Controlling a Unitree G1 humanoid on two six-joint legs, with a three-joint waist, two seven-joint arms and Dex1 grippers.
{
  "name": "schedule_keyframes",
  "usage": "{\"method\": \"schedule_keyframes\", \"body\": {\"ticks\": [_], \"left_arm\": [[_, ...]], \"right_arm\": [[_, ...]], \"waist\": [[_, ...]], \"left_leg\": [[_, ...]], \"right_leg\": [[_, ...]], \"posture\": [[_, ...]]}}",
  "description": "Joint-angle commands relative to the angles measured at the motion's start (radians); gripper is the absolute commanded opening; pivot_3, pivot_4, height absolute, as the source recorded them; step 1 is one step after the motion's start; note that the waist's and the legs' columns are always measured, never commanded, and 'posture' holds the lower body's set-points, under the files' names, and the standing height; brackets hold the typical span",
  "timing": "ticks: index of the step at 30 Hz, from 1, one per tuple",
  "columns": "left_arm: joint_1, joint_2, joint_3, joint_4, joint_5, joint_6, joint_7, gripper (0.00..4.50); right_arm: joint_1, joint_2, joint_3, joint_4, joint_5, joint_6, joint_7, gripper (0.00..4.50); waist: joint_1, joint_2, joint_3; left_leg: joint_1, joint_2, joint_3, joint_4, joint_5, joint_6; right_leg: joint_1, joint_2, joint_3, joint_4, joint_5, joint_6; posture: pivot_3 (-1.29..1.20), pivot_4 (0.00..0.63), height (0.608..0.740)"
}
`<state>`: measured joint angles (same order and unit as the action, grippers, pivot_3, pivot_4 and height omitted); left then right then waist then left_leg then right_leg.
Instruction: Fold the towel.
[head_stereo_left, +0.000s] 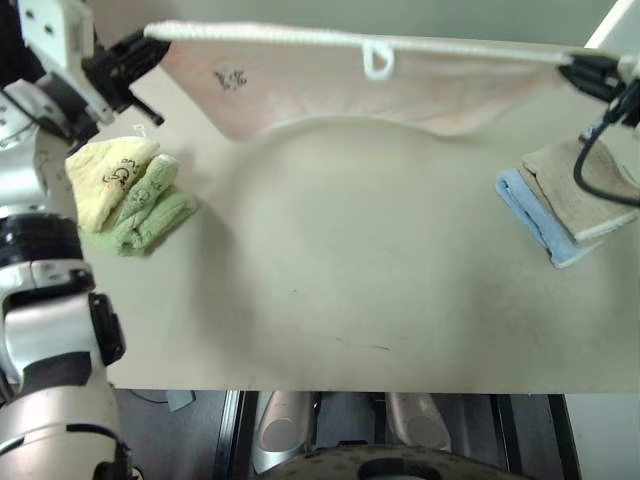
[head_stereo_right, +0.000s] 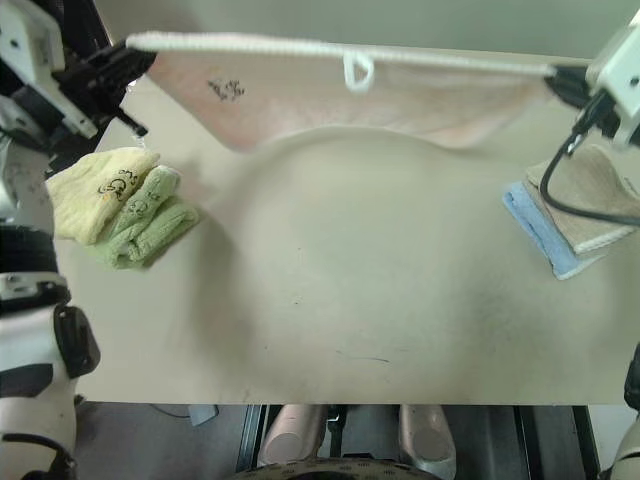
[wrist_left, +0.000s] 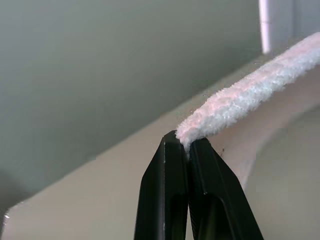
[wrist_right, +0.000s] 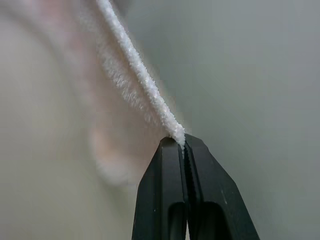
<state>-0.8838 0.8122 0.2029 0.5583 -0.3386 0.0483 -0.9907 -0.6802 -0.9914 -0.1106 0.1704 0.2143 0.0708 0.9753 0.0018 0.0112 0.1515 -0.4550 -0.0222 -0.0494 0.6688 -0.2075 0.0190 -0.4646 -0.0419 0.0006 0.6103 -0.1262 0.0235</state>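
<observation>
The pale pink towel (head_stereo_left: 330, 85) hangs stretched in the air above the far part of the table, its white trim edge uppermost. A small white loop (head_stereo_left: 377, 60) dangles from that edge and a dark embroidered mark (head_stereo_left: 230, 78) sits near its left end. My left gripper (head_stereo_left: 150, 45) is shut on the towel's left corner (wrist_left: 210, 120). My right gripper (head_stereo_left: 570, 62) is shut on the right corner (wrist_right: 172, 131). The towel's lower edge arches up in the middle and hangs lower toward the sides.
A folded yellow towel (head_stereo_left: 105, 180) and a folded green towel (head_stereo_left: 150, 205) lie at the table's left. A beige towel (head_stereo_left: 580, 190) stacked on a blue one (head_stereo_left: 535, 220) lies at the right. A black cable (head_stereo_left: 590, 160) hangs by my right wrist.
</observation>
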Motion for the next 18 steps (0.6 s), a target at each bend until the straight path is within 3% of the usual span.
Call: {"method": "schedule_keyframes", "body": {"ticks": [1,6,8,12,13,18], "left_arm": [[0.167,0.081,0.043,-0.168,-0.072,0.090,-0.119,0.00],[0.462,0.168,0.063,-0.392,-0.123,0.186,-0.235,0.00],[0.522,0.197,0.081,-0.425,-0.124,0.226,-0.243,0.00],[0.584,0.228,0.102,-0.470,-0.126,0.261,-0.242,0.00],[0.603,0.236,0.109,-0.481,-0.123,0.266,-0.245,0.00],[0.647,0.256,0.121,-0.513,-0.120,0.280,-0.247,0.00]], "right_arm": [[0.214,-0.050,-0.083,-0.242,0.133,0.131,0.103,0.03],[0.529,-0.066,-0.142,-0.478,0.225,0.243,0.165,0.03],[0.618,-0.074,-0.164,-0.547,0.248,0.271,0.190,0.03],[0.709,-0.083,-0.193,-0.615,0.277,0.313,0.214,0.03],[0.729,-0.086,-0.197,-0.629,0.285,0.326,0.221,0.03],[0.762,-0.101,-0.206,-0.636,0.288,0.345,0.246,0.03]], "waist": [[0.001,0.000,0.000],[0.001,0.000,0.000],[0.002,0.000,0.000],[0.002,0.000,-0.001],[0.001,0.000,-0.001],[-0.005,0.000,-0.001]], "left_leg": [[0.000,0.000,0.000,0.000,0.000,0.000],[0.001,0.001,0.001,0.002,-0.004,-0.002],[0.001,0.001,0.001,0.003,-0.007,-0.002],[0.006,0.000,-0.001,0.007,-0.012,0.006],[0.008,0.000,0.000,0.007,-0.014,-0.001],[0.025,0.000,-0.001,0.006,-0.015,-0.005]], "right_leg": [[0.000,0.000,0.000,0.001,-0.001,0.000],[0.000,0.000,0.000,0.004,-0.008,0.000],[0.000,0.000,0.000,0.005,-0.013,-0.008],[0.006,0.000,0.001,0.007,-0.010,-0.013],[0.008,0.000,0.001,0.008,-0.009,-0.015],[0.024,0.001,0.004,0.007,-0.015,-0.005]], "posture": [[0.00,0.150,0.736],[0.00,0.150,0.736],[0.00,0.150,0.736],[0.00,0.150,0.736],[0.00,0.150,0.736],[0.00,0.150,0.736]]}}
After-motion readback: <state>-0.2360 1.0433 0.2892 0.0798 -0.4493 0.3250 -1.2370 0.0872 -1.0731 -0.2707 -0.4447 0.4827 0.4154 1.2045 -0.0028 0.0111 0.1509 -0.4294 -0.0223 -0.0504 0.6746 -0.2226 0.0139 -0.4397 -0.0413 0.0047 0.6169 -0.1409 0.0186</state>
